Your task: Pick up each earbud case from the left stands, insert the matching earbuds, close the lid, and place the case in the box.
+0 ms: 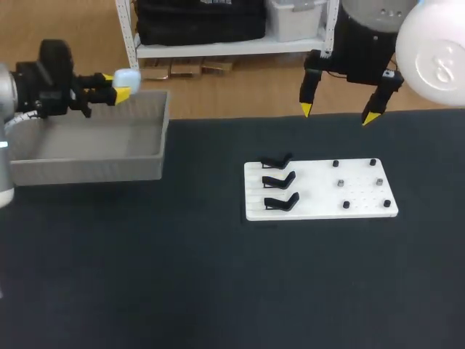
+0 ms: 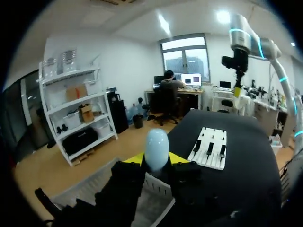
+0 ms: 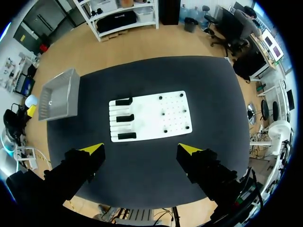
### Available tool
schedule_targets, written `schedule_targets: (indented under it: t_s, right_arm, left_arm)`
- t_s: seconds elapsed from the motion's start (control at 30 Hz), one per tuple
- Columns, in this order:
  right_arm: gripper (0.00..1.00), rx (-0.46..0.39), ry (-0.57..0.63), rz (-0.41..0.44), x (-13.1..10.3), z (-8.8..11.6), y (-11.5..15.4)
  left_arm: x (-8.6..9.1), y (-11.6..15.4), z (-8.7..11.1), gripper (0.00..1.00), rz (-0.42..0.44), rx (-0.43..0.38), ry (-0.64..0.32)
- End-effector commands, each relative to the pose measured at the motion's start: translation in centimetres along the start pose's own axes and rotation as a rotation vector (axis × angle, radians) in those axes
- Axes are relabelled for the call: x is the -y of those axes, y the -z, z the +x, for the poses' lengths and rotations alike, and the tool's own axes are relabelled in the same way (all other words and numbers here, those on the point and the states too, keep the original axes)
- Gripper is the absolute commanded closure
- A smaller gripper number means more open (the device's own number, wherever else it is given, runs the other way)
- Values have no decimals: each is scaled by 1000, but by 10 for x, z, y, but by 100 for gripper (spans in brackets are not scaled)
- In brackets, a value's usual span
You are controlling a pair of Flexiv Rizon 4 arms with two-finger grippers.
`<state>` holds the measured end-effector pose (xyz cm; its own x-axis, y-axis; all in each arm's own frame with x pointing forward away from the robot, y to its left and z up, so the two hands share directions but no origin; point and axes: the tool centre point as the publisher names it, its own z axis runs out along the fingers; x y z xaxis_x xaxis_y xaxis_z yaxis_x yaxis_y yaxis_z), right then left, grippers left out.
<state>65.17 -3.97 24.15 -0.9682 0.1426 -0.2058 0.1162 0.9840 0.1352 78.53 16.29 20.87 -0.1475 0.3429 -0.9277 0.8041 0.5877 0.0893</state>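
The left end effector point(image 1: 116, 84) gripped the case point(image 1: 128, 77) near the box's point(image 1: 87, 169) far rim. Released there, it could bounce out. The right end effector point(image 1: 338, 114) gaped empty.

1. Earbud case point(image 1: 127, 77) point(image 2: 156, 148) point(image 3: 31, 100): pale blue, smooth and egg-shaped, apparently closed. Sits clamped between the two yellow tips of the left end effector point(image 1: 120, 83) point(image 2: 156, 158), poking out past them, raised off the counter point(image 1: 182, 276) above the far edge of the box.
2. Box point(image 1: 87, 169) point(image 2: 156, 185) point(image 3: 59, 97): grey, shallow, rectangular, open on top. Rests at the far left of the counter.
3. Stands point(image 1: 280, 179) point(image 2: 209, 148) point(image 3: 124, 118): three, black, angled. Line up in a column along the left side of a white board point(image 1: 320, 190) point(image 2: 203, 158) point(image 3: 151, 113) lying flat right of the middle, well apart from the box.
4. Small dark and grey studs point(image 1: 340, 183) point(image 3: 164, 113): dot the board's right half, too small to identify.
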Motion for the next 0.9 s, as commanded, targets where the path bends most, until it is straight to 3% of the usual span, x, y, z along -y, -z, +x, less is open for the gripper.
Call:
schedule_targets:
  t_s: [0.03,0.13,0.3,0.6,0.63,0.73,0.77,0.9]
  right_arm:
    - [0,7,-2,-1,1,2,0]
    - [0,7,-2,-1,1,2,0]
    - [0,7,-2,-1,1,2,0]
    - [0,7,-2,-1,1,2,0]
    - [0,7,-2,-1,1,2,0]
    - [0,7,-2,-1,1,2,0]
    - [0,7,-2,-1,1,2,0]
    - [0,7,-2,-1,1,2,0]
  left_arm:
    - [-19,-9,15,100,-83,28,25]
    - [-34,-15,24,100,-84,-11,35]
    - [-55,-22,57,100,-93,-75,84]
    - [-61,-23,97,100,-113,-170,161]
    - [-62,-23,99,92,-118,-181,158]
    - [-61,-19,98,36,-120,-176,155]
    - [-61,-17,97,0,-120,-175,144]
    - [-57,-9,89,0,-123,-153,117]
